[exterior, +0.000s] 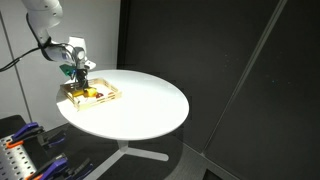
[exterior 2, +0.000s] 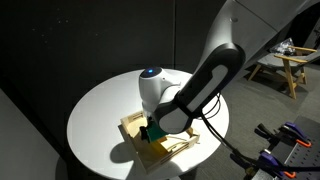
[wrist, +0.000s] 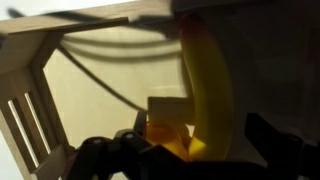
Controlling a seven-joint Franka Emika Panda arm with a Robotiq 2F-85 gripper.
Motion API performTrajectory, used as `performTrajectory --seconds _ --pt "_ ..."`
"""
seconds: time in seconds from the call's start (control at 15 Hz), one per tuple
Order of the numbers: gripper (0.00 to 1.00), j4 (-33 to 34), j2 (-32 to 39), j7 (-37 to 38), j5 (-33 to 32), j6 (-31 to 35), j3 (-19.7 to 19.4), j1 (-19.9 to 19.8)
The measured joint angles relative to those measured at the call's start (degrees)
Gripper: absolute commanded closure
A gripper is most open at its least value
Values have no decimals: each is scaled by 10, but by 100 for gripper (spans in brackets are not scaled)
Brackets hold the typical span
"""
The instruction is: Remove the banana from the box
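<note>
The jaws stand wide open and empty, low over the box (exterior: 103, 97) on the table (exterior: 150, 105), straddling the banana (wrist: 206, 85) so closing would pinch it. Contact seems not yet made, though the wrist view is dim.

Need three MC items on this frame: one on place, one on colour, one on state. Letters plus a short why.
1. The banana lies:
A) inside the wooden box
B) on a shelf
C) on the floor

2. The round table is:
A) black
B) white
C) red

3. The tool is:
A) shut on the banana
B) open over the banana
C) out of every view

Key:
1 A: the wrist view shows it on the box floor, running up to the far wall.
2 B: the top is white in both exterior views.
3 B: in the wrist view the fingers stand apart with the banana's end between them.
</note>
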Motion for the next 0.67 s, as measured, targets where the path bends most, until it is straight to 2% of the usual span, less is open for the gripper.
performTrajectory --seconds 0.6,0.67 --pt "0 7 13 0 0 0 0 0" --pt "17 8 14 0 0 0 0 0"
